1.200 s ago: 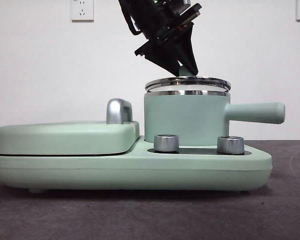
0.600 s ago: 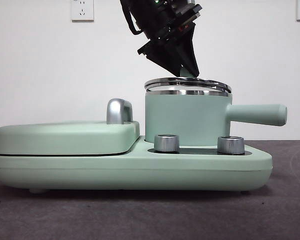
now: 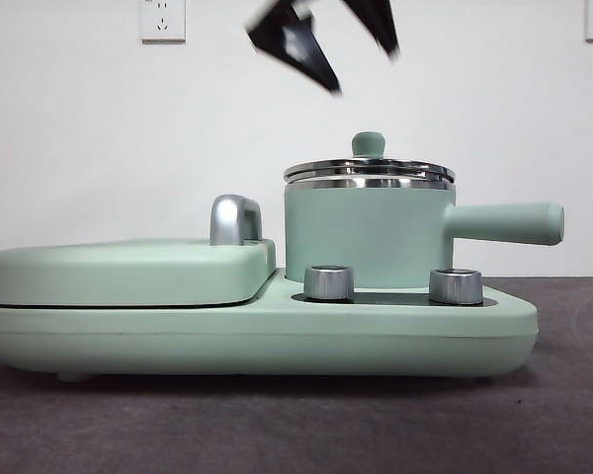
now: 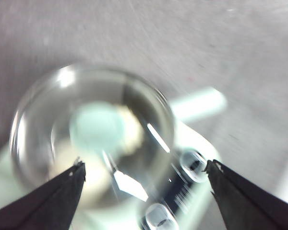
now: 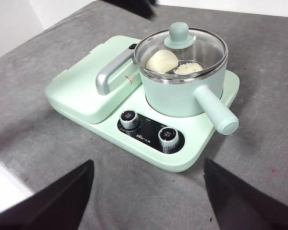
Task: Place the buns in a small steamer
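The mint-green round small steamer (image 5: 185, 91), with a steel rim and a straight side handle (image 5: 216, 111), is seated on the right half of a mint-green cooker base (image 5: 134, 139). It is closed by a glass lid (image 5: 181, 48) with a green knob (image 5: 178, 34). Two pale cream buns are contained inside and are seen through the glass in the right wrist view: a smooth bun (image 5: 162, 61) beside a ridged bun (image 5: 189, 68), the latter partly masked by the steel rim. In the front view the contents are fully concealed by the pot wall (image 3: 366, 235).

A flat mint-green rectangular griddle lid (image 5: 84, 88) with a chrome handle (image 5: 113, 72) covers the left half of the base. Two steel dials (image 5: 129, 119) (image 5: 168, 135) are set in a black panel at the near side of the base.

The left gripper (image 4: 144, 175) is positioned above the knob, well clear of it, with its jaws spread wide and nothing held; in the front view (image 3: 321, 44) it is motion-blurred and cut off by the top edge. The left wrist view is heavily blurred, so the buns are shown there only as pale smears under the glass.

The right gripper (image 5: 149, 191) is held back from the cooker, above the grey table (image 5: 259, 158), jaws wide apart and empty.
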